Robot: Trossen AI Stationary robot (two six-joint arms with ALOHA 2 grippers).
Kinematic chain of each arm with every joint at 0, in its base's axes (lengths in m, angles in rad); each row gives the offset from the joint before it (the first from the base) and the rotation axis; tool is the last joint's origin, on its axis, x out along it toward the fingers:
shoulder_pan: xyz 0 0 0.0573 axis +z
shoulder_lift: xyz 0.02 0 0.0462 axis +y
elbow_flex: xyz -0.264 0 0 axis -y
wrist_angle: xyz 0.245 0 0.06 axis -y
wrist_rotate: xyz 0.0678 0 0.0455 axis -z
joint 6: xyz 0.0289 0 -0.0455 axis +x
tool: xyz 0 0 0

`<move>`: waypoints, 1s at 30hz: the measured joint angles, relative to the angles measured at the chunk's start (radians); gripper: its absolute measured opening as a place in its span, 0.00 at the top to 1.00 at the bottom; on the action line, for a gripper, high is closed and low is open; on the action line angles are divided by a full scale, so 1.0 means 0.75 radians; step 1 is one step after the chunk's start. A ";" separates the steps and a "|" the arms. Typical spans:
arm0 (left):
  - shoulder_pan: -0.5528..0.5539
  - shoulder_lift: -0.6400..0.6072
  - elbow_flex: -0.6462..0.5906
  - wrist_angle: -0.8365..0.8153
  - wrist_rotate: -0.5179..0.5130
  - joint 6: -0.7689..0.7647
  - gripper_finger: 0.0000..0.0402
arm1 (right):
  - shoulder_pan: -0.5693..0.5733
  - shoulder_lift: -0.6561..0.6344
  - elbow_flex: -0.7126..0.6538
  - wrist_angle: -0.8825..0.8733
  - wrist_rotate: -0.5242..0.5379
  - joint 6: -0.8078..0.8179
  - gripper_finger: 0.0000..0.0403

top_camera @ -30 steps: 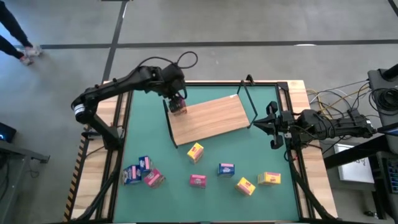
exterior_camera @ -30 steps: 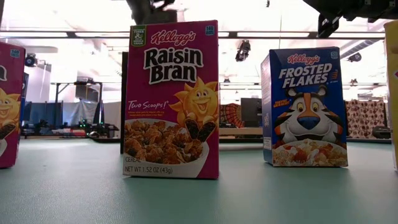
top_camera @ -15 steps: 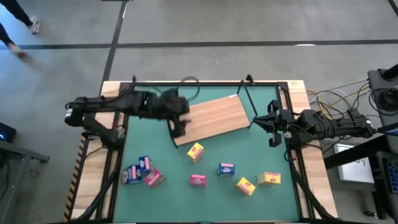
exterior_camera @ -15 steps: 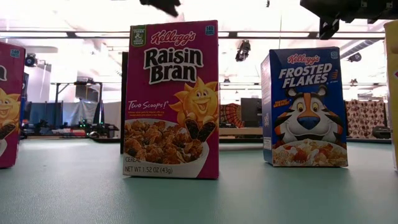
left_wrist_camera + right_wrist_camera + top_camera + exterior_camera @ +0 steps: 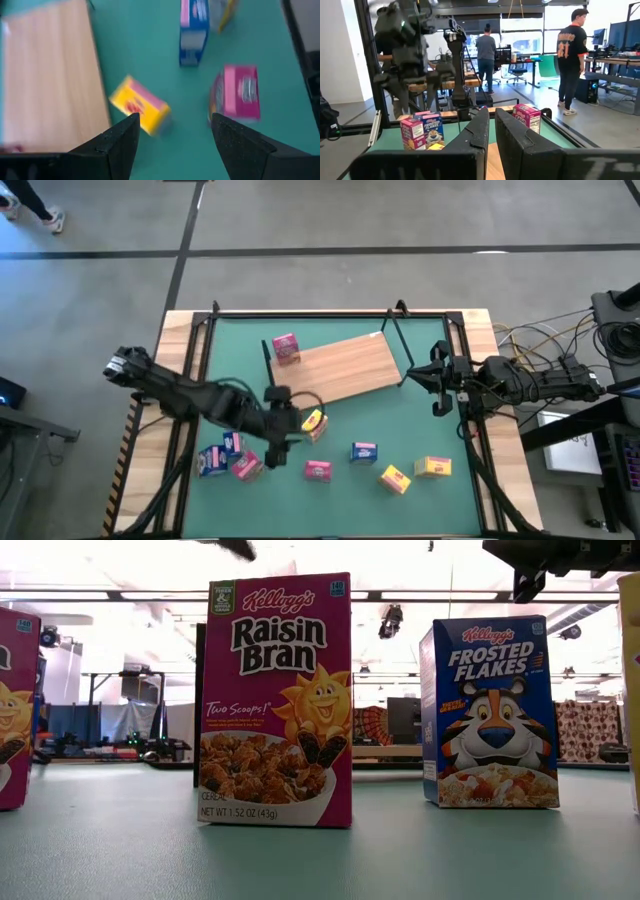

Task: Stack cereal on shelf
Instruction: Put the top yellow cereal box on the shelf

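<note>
Left pincer [image 5: 284, 423] hangs well above the green tabletop [image 5: 420, 420], jaws wide and empty, near a small yellow cardboard cereal box [image 5: 314, 423] lying near the front edge of the light-brown wooden shelf board [image 5: 340, 370]. One pink cereal box [image 5: 285, 347] stands on the shelf's far corner; the other boxes sit scattered on the mat. That yellow one looks like the next pick, and it lies skewed. Best to square the fingers [image 5: 115, 142] to two flat faces, settle fully around it, then close gently so the light box doesn't skid. Right pincer [image 5: 441, 383] waits at the tabletop's right edge, jaws pressed together.
</note>
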 joint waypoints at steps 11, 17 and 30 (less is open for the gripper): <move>-0.086 -0.002 -0.122 -0.172 0.037 -0.354 0.43 | 0.000 0.000 0.000 0.000 0.000 -0.001 0.94; -0.138 -0.003 -0.150 -0.218 -0.074 -0.377 0.43 | 0.000 0.001 0.000 0.021 0.000 -0.029 0.94; -0.259 -0.027 -0.243 -0.108 -0.544 -0.175 0.43 | 0.001 0.251 0.000 0.361 0.021 0.013 0.94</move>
